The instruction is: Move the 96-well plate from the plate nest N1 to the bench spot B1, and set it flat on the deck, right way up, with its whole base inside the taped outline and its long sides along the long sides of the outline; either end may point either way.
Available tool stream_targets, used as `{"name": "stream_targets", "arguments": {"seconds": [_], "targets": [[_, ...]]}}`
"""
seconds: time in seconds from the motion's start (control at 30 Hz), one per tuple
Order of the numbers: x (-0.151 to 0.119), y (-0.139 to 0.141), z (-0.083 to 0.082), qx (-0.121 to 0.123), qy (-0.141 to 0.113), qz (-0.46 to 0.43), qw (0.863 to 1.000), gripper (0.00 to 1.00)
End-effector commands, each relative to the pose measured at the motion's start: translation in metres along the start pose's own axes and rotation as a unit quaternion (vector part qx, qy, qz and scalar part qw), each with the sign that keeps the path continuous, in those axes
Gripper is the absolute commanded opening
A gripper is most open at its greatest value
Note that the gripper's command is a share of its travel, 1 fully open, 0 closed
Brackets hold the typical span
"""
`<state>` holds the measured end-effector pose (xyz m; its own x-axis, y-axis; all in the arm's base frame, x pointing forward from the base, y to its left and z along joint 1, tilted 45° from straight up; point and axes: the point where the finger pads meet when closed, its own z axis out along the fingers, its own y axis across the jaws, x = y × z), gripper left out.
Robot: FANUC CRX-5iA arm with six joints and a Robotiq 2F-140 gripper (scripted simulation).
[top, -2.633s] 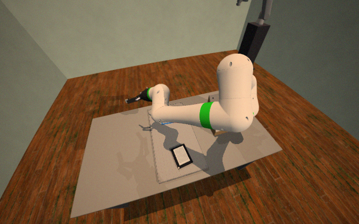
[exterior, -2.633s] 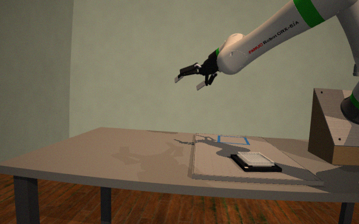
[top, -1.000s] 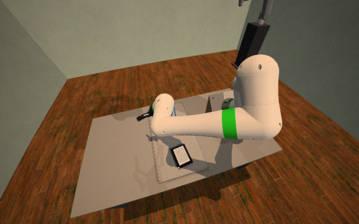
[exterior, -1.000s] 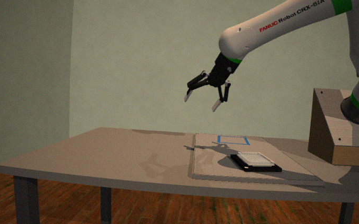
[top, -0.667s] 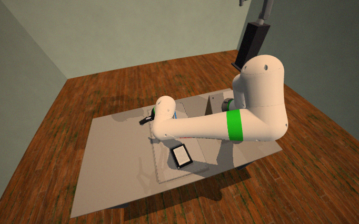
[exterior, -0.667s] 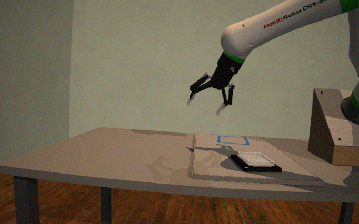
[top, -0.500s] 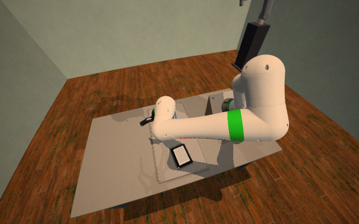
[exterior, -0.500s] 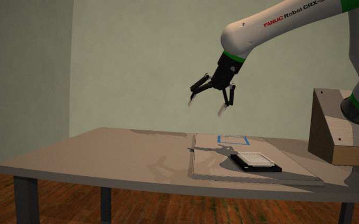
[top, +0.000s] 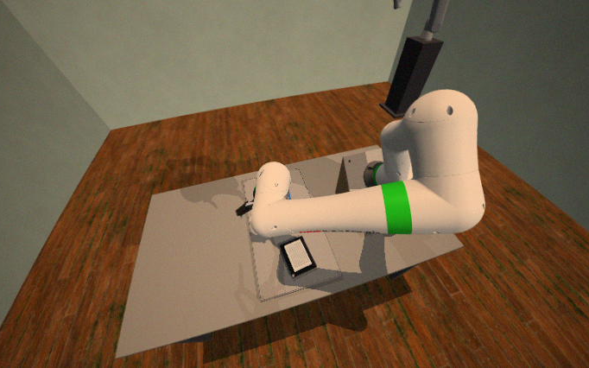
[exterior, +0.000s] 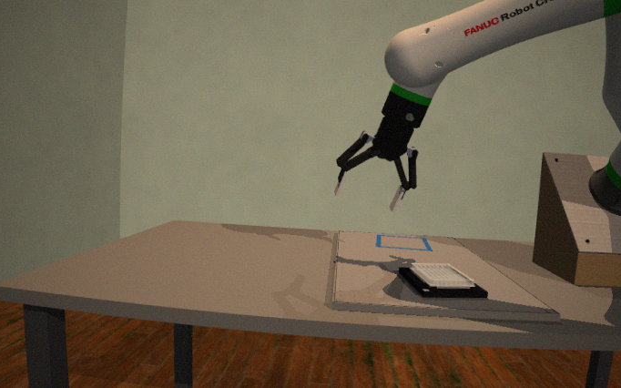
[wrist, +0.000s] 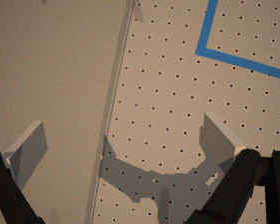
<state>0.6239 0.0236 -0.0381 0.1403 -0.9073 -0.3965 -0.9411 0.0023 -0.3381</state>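
The white 96-well plate point(top: 297, 255) sits in the black plate nest point(top: 296, 257) near the front of the perforated deck; it also shows in the side view point(exterior: 441, 274) on its nest point(exterior: 442, 284). The blue taped outline point(exterior: 403, 242) lies at the far end of the deck, and its corner shows in the wrist view point(wrist: 240, 26). My gripper point(exterior: 370, 191) is open and empty, high above the deck's left edge, between the outline and the nest. In the overhead view the gripper point(top: 243, 208) is mostly hidden by the arm. Its fingers frame the wrist view point(wrist: 124, 145).
The perforated deck plate point(exterior: 400, 274) lies on the grey table point(top: 196, 256). A wooden block base point(exterior: 587, 231) carries the arm at the right. The forearm point(top: 333, 214) spans above the deck.
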Motion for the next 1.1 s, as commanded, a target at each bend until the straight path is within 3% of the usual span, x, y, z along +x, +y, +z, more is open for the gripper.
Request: {"name": "stream_targets", "arguments": {"seconds": [0.0,0.07,0.17,0.37,0.47,0.57,0.83,0.93,1.07], "targets": [[-0.016,0.005,-0.003,-0.002,-0.003,0.002,1.0,1.0],[-0.021,0.007,-0.003,-0.002,-0.003,0.002,1.0,1.0],[-0.035,0.011,-0.006,-0.024,-0.04,0.013,0.999,1.0],[-0.063,0.02,-0.012,-0.024,-0.04,0.013,0.999,1.0],[-0.065,0.021,-0.012,-0.024,-0.04,0.013,0.999,1.0],[-0.078,0.026,-0.016,-0.047,-0.076,0.021,0.996,1.0],[-0.108,0.036,-0.024,-0.047,-0.076,0.021,0.996,1.0],[-0.121,0.041,-0.029,-0.071,-0.112,0.028,0.991,1.0],[-0.13,0.044,-0.032,-0.071,-0.112,0.028,0.991,1.0]]}}
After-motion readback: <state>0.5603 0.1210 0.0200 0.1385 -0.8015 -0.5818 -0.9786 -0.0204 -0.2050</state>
